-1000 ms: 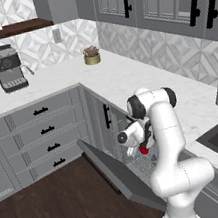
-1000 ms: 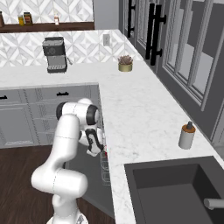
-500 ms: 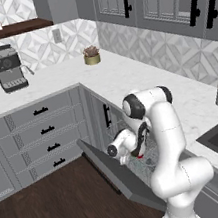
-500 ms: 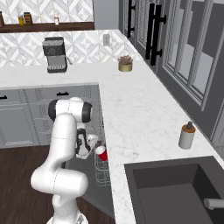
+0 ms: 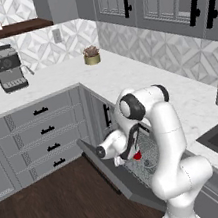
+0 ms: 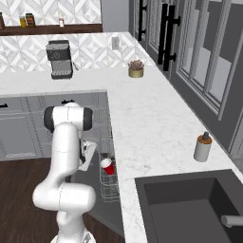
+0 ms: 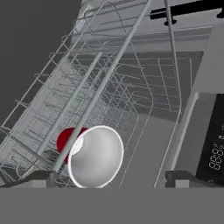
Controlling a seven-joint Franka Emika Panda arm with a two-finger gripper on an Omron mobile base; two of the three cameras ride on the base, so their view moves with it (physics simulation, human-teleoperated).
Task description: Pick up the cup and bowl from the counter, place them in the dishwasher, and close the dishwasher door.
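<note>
Left base view: arm bent low over open dishwasher door [image 5: 110, 174], cup [image 5: 137, 155] among rack wires.

Right base view: cup [image 6: 108, 166] tilted in dishwasher [image 6: 108, 182] rack, apparently lodged there.

Hand view: cup [image 7: 89, 156] lies between spread fingertips [image 7: 38, 176], jaws wide, gripping nothing, likely released.

A red cup [image 6: 107, 166] with a white inside [image 7: 95, 156] is seen among grey wire racks [image 7: 109, 92]. The counter [image 6: 142, 118] is veined white marble over grey cabinets [image 5: 39, 133] with black handles, and the floor [image 5: 52, 207] is dark wood.
</note>
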